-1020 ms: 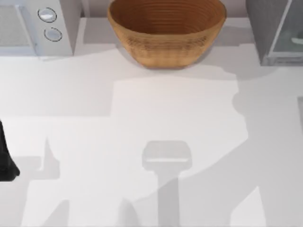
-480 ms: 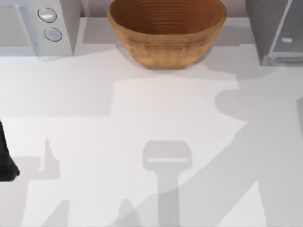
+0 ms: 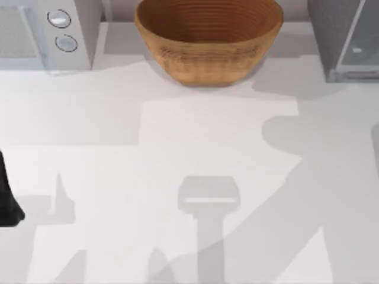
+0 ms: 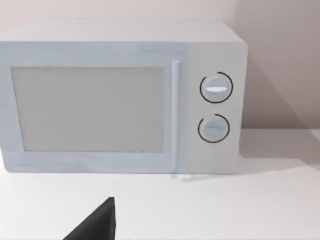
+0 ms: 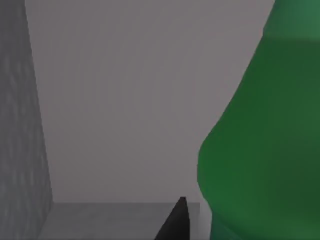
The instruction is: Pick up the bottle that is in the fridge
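Observation:
The fridge (image 3: 331,41) stands at the table's far right corner, grey with a pale glassy panel. The right wrist view looks into its grey inside (image 5: 125,100), where the green bottle (image 5: 265,140) stands very close and is cut off by the picture's edge. A dark part of my right gripper (image 5: 175,225) sits just beside the bottle's base; I cannot tell whether it touches it. My left arm (image 3: 7,201) rests at the table's left edge, and a dark part of my left gripper (image 4: 97,225) faces the microwave.
A white microwave (image 3: 44,32) with two round knobs (image 4: 216,88) stands at the far left. A big wicker bowl (image 3: 208,38) sits at the far middle. Broad arm shadows lie over the table's (image 3: 106,118) right half.
The right arm's shadow has spread further left over the table's right side. The pale spot in the fridge panel has shifted. My left arm has not moved.

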